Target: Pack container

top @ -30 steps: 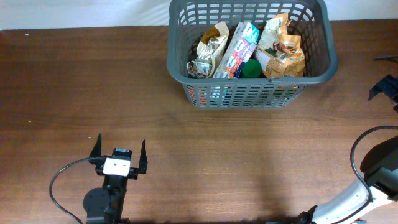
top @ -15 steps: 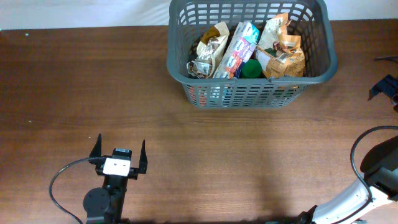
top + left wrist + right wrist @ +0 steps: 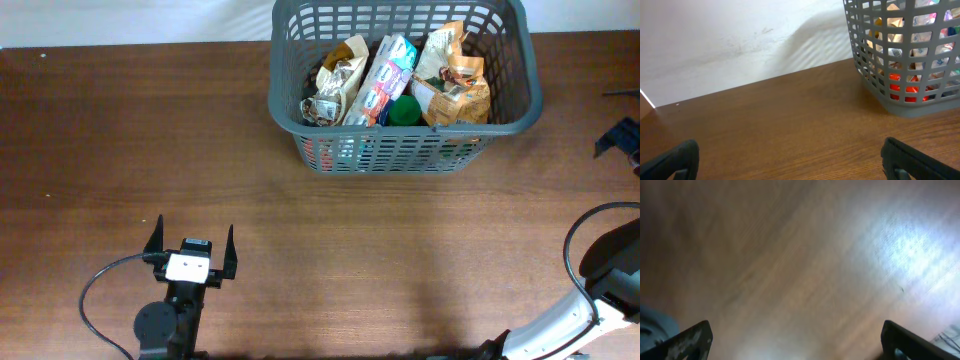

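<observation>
The container, a dark gray lattice basket (image 3: 283, 75), stands at the back of the wooden table, right of centre. It holds several snack packets: a silver-gold one (image 3: 335, 85), a white and teal one (image 3: 383, 75), a tan and orange bag (image 3: 455, 75), and a green round item (image 3: 404, 110). My left gripper (image 3: 190, 245) is open and empty near the front left, far from the basket. In the left wrist view its fingers (image 3: 790, 155) are wide apart, and the basket (image 3: 900, 107) is at the upper right. My right gripper (image 3: 797, 340) is open over blurred bare wood; overhead it shows at the right edge (image 3: 622, 138).
A white wall runs behind the table's back edge (image 3: 740, 87). A black cable (image 3: 95, 290) loops beside the left arm's base. The right arm's white link and cable (image 3: 590, 300) lie at the front right corner.
</observation>
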Available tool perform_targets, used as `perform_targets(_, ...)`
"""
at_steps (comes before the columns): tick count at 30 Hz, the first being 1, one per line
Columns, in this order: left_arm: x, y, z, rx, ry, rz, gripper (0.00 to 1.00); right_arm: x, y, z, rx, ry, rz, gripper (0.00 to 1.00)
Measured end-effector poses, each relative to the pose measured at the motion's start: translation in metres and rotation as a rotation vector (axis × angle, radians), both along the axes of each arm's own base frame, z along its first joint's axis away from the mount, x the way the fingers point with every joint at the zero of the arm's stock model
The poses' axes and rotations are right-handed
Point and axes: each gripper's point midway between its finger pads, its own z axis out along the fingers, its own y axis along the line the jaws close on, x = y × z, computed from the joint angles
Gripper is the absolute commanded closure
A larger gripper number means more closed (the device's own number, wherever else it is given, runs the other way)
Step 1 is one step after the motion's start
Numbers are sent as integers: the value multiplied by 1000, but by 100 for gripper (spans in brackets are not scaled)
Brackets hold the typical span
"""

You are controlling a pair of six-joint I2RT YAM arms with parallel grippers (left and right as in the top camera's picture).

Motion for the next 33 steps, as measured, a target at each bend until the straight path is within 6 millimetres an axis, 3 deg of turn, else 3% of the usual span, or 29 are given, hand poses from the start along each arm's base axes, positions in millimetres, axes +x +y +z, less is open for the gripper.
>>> perform_targets(4,0,0,0,0,0,0,1,20,-9,9,-64,-89,11,1)
perform_targets(8,0,0,0,0,0,0,1,49,-2,47,-165,-242,61,1)
perform_targets(12,0,0,0,0,0,0,1,67,30,108,-265,-427,140,1)
perform_targets(18,0,0,0,0,0,0,1,68,94,192,-375,-704,265,1)
perform_targets(21,0,0,0,0,0,0,1,59,127,224,-418,-846,324,1)
perform_targets(25,0,0,0,0,0,0,1,35,168,252,-455,-1032,390,1)
perform_targets(28,0,0,0,0,0,0,1,7,194,266,-476,-1180,428,1)
perform_targets(33,0,0,0,0,0,0,1,-46,214,281,-522,-1409,439,1)
